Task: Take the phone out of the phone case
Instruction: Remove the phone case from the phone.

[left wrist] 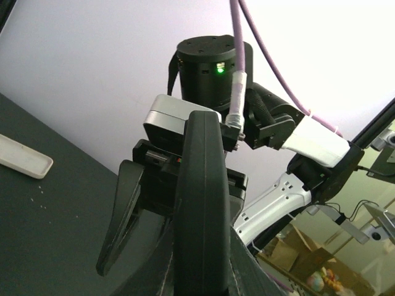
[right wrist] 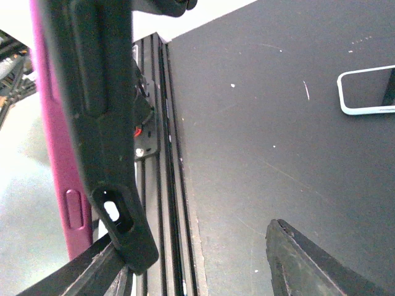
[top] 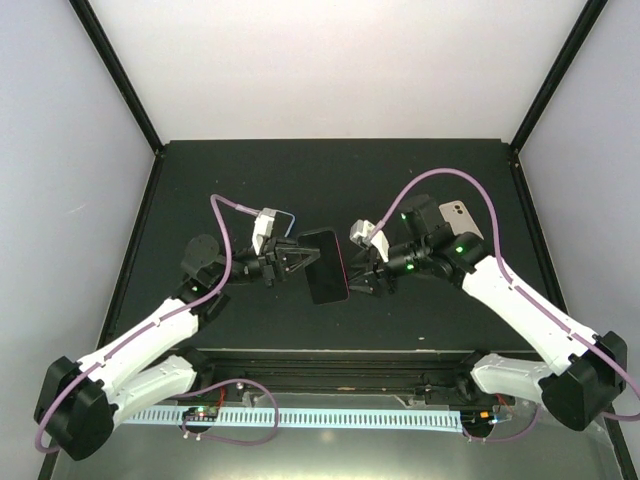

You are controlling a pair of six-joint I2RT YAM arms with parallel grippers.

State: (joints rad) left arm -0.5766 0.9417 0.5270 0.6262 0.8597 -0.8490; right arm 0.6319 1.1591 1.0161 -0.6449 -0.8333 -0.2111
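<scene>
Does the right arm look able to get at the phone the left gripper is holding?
Probably yes. The right gripper is open right beside the phone, with nothing between them. The left gripper is shut on the phone's opposite side, leaving the edge nearest the right arm free.

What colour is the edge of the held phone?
Magenta-pink; the phone shows it best in the right wrist view.
</scene>
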